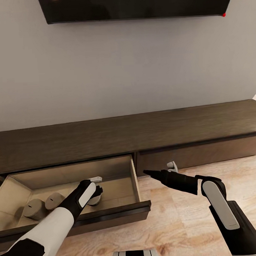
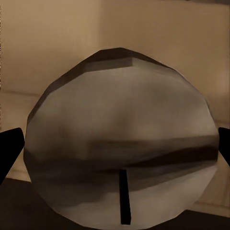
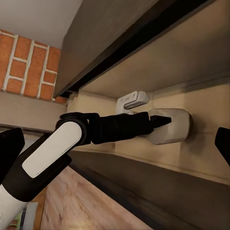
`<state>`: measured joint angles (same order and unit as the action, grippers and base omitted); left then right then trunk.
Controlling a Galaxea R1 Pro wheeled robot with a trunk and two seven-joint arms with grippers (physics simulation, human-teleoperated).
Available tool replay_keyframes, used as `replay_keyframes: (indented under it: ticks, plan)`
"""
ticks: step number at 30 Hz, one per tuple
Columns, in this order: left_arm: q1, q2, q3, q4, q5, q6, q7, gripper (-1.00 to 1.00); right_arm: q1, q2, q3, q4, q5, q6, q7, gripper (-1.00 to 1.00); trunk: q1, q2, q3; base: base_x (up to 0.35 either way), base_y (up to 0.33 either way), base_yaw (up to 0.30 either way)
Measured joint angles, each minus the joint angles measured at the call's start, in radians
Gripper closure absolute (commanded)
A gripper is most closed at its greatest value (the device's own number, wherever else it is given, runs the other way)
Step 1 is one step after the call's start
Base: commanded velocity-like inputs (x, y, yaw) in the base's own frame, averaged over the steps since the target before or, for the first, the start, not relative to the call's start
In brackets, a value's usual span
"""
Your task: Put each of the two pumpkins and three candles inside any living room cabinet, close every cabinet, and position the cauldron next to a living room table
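Observation:
The long dark brown cabinet (image 1: 143,131) stands against the grey wall, with its left drawer (image 1: 135,180) pulled out and showing pale wood inside. Two squat grey candles (image 1: 33,208) (image 1: 54,200) stand on the drawer floor at the left. A third candle (image 1: 97,199) sits further right in the drawer, with my left gripper (image 1: 98,189) reaching down over it. The left wrist view looks onto this candle's round top and dark wick (image 2: 120,134), with a fingertip (image 2: 10,148) at each side, spread wide. My right gripper (image 1: 149,173) hovers open beside the drawer's right wall.
A black TV (image 1: 136,3) hangs on the wall above the cabinet. The drawer front to the right (image 1: 200,154) is closed. Light wood floor (image 1: 178,223) lies in front. A brick wall (image 3: 24,62) lies beyond the cabinet's end in the right wrist view.

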<state>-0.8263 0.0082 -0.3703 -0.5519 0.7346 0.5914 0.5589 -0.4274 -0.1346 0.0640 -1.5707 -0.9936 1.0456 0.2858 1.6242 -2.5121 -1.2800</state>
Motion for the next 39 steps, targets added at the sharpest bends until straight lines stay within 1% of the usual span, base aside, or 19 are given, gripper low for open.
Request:
replay_keyframes:
  ticks: [4,7,11,16,22,36,37,39]
  plan:
    - [0.0,0.0,0.0,0.0,0.0,-0.001,0.001,1.0,0.0,0.0,0.0,0.0,0.001,0.0,0.0,-1.0,0.0,0.0,0.0,0.0,0.0,0.0]
    - [0.0,0.0,0.0,-0.001,0.001,-0.003,0.001,1.0,0.0,0.0,0.0,0.0,0.002,0.0,0.0,-1.0,0.001,-0.001,-0.012,0.0,0.0,0.0]
    - [0.001,0.0,-0.001,-0.014,0.0,-0.029,0.001,1.0,0.0,0.0,0.0,0.0,0.002,0.0,0.0,-1.0,0.003,-0.002,-0.027,0.0,0.0,0.0]
    - [0.002,0.001,-0.002,-0.021,0.0,-0.046,0.001,1.0,0.0,0.0,0.0,0.0,0.002,0.0,0.0,-1.0,0.003,-0.002,-0.027,0.0,0.0,0.0]
    - [0.003,0.001,-0.003,-0.022,0.0,-0.083,0.001,1.0,0.0,0.001,0.0,0.0,0.002,0.0,0.0,-1.0,0.003,-0.002,-0.027,0.0,0.0,0.0]
    - [0.003,0.002,-0.005,-0.02,0.001,-0.09,0.0,1.0,0.0,0.001,0.0,0.0,0.003,0.0,0.0,-1.0,0.003,-0.002,-0.027,0.0,0.0,0.0]
    - [0.003,0.002,-0.004,-0.02,0.001,-0.09,0.0,-1.0,0.0,0.0,0.0,0.0,0.003,0.0,0.0,-1.0,0.003,-0.002,-0.027,0.0,0.0,0.0]
    - [0.002,0.002,-0.004,-0.02,0.0,-0.089,0.001,-1.0,0.0,0.0,0.0,0.0,0.003,0.0,0.0,-1.0,0.003,-0.002,-0.027,0.0,0.0,0.0]
